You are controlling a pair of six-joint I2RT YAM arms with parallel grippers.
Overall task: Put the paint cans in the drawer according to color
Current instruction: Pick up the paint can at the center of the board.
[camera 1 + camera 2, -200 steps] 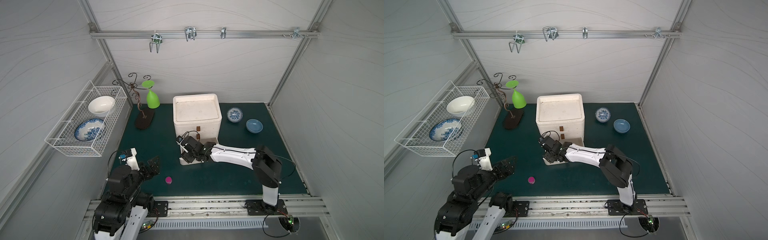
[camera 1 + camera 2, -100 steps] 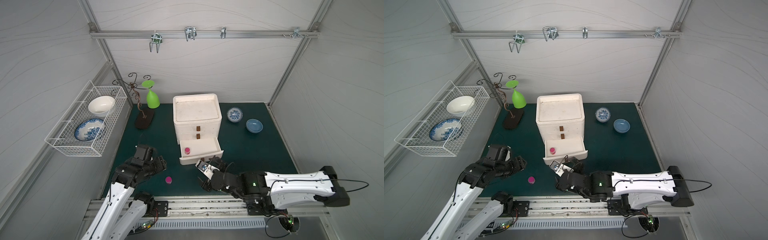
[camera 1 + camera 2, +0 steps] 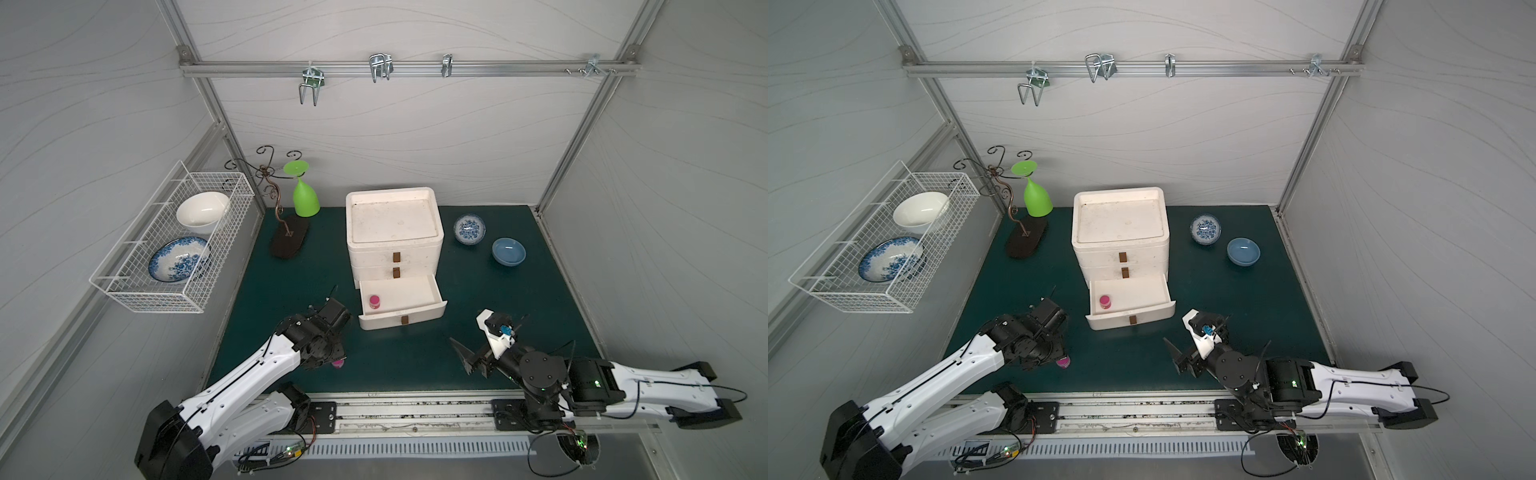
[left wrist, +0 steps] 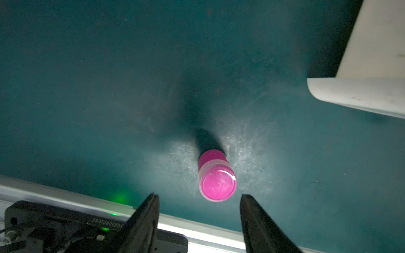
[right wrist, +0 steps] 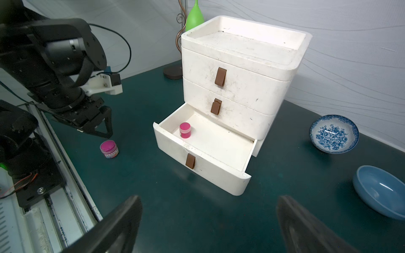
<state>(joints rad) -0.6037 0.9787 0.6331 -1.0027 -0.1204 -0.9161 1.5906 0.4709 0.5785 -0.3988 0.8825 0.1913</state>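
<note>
Dark green mat [image 3: 291, 282] inside a white-walled booth; drawer chest [image 3: 392, 224] at mid-frame in both top views, upper two drawers shut, bottom drawer [image 3: 428, 312] pulled out. One magenta can [image 3: 375, 302] stands upright in that drawer's lower-left corner; second magenta can [image 3: 1064, 363] stands on the mat at lower left of the chest, near the front rail [image 3: 415, 409]. No orange or white cans visible; whether the shut drawers hold them cannot be told.

Judgement: magenta pair half done. Left to do: lift the loose can, set it beside its twin, shut the drawer.

Left gripper [image 4: 199, 195] hangs just over the loose can, jaws apart wider than the lid, touching nothing as far as seen; right gripper [image 5: 209, 197] at lower right of the top views, jaws spread wide, empty.
</note>
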